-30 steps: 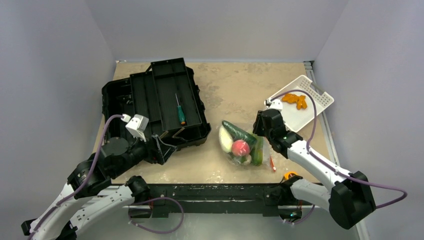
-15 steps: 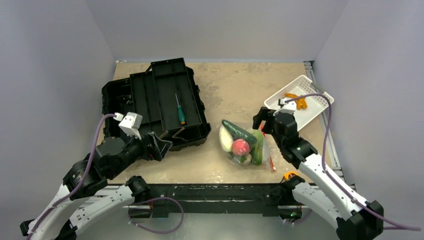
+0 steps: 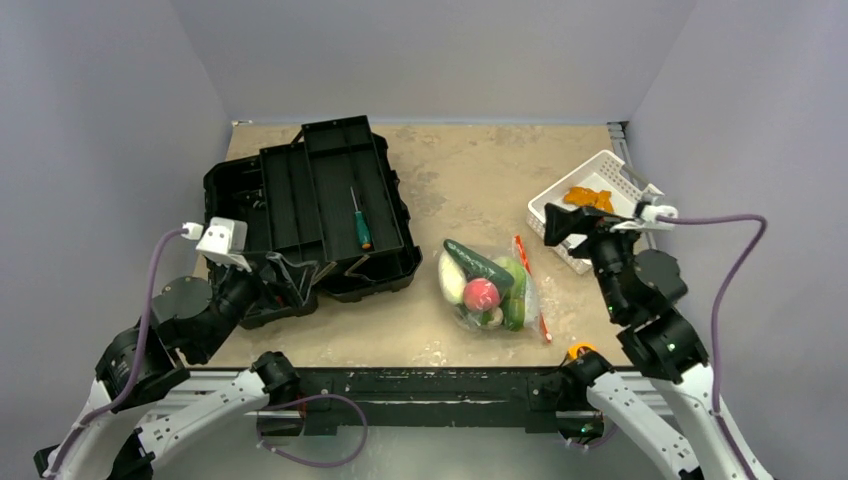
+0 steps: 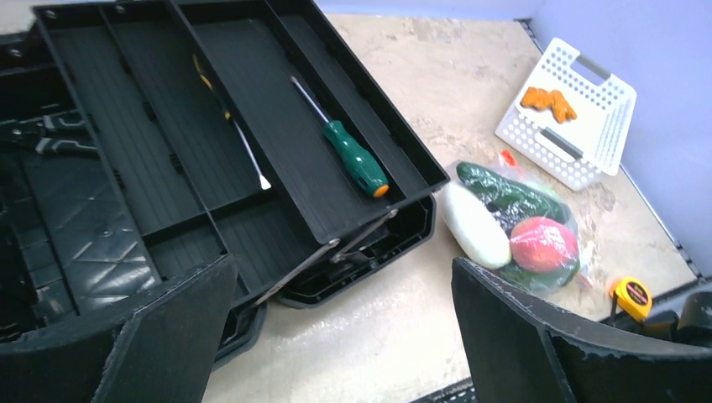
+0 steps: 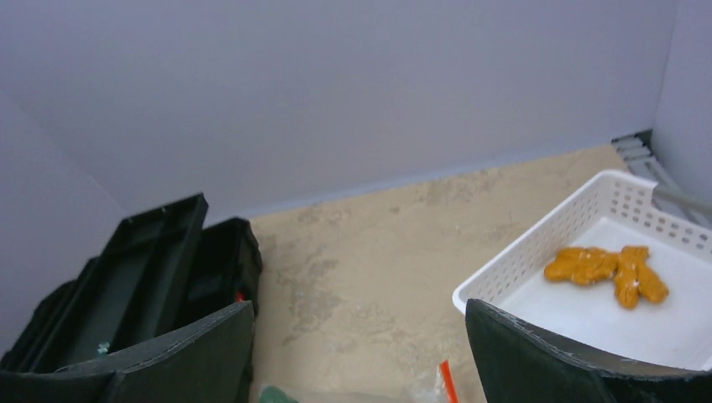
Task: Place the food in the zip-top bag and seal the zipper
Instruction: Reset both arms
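Bag (image 3: 526,300) on tan table (image 3: 470,170), lilac walls (image 3: 420,50)

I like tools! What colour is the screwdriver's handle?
The screwdriver handle is green, orange-tipped; left wrist view shows it best.

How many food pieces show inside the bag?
5: dark green cucumber at the far side, white radish left, pink-red fruit in the middle, light green piece right, small pale round piece at the near side. More may be hidden underneath.
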`<move>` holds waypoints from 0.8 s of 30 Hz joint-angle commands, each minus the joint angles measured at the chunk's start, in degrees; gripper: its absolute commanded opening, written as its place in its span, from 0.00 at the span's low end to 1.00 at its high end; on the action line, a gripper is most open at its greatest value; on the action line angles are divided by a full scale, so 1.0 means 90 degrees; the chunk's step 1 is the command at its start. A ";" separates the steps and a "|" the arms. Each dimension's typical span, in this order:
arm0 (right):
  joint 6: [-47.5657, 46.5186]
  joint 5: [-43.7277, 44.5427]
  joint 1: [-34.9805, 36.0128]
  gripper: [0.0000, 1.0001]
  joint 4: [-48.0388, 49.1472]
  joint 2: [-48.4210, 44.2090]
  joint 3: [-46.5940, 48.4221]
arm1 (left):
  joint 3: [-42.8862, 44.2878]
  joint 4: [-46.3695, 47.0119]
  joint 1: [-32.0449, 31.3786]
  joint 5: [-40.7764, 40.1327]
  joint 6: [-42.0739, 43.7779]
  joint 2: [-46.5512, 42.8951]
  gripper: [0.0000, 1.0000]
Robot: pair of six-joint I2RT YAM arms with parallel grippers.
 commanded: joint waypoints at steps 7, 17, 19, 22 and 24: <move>-0.0846 0.0712 -0.0011 0.99 -0.0396 -0.0828 0.1652 | 0.0665 0.0078 0.0021 -0.1027 0.0044 -0.0453 1.00; -0.1027 0.0731 -0.0014 0.99 -0.0500 -0.1301 0.2148 | 0.0729 -0.0016 0.0018 -0.1308 -0.0011 -0.0884 1.00; -0.1034 0.0744 -0.0019 0.99 -0.0524 -0.1370 0.2157 | 0.0774 -0.0053 0.0018 -0.1373 -0.0037 -0.0939 1.00; -0.1066 0.0793 -0.0017 0.99 -0.0592 -0.1429 0.2194 | 0.0846 -0.0121 0.0019 -0.1407 -0.0067 -0.0971 1.00; -0.1078 0.0844 -0.0018 0.99 -0.0627 -0.1455 0.2207 | 0.0869 -0.0164 0.0021 -0.1399 -0.0105 -0.0973 1.00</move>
